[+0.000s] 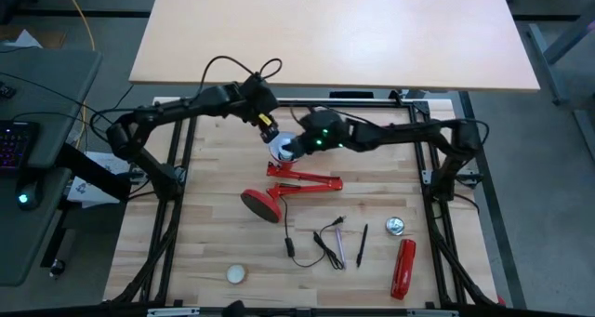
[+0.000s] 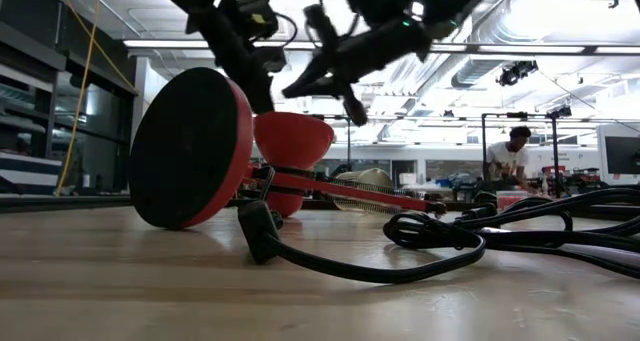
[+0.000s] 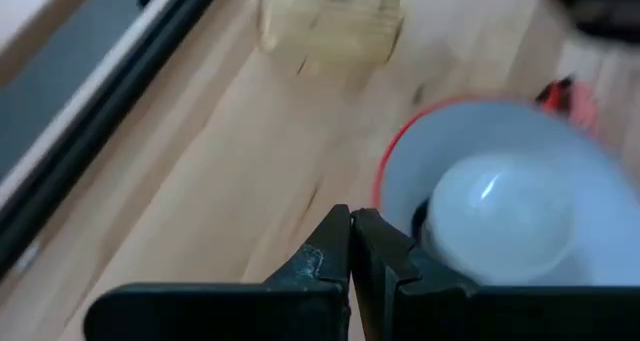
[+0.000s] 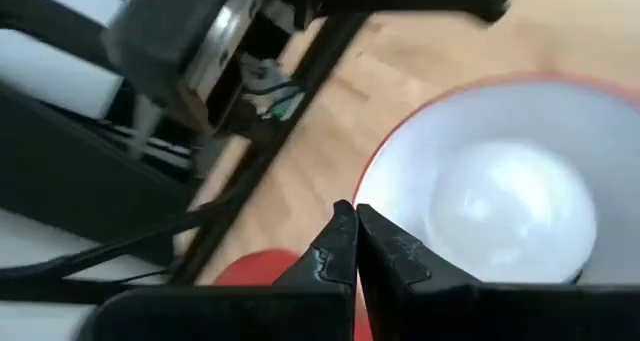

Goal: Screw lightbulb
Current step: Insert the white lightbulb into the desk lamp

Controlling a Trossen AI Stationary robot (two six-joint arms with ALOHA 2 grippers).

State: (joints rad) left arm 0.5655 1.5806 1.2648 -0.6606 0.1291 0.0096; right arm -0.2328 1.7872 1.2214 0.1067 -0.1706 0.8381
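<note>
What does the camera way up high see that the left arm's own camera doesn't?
Only the high view shows the red stapler-like tool, the pen, the round white disc, the lamp's round base and both whole arms. The left wrist view just shows closer up the lightbulb sitting inside the white-lined shade and the left gripper shut beside it. Both show the red lamp and the wooden table.

lightbulb (image 3: 500, 216) inside lamp shade (image 3: 400, 161), both hands just beside it, mid-table
</note>
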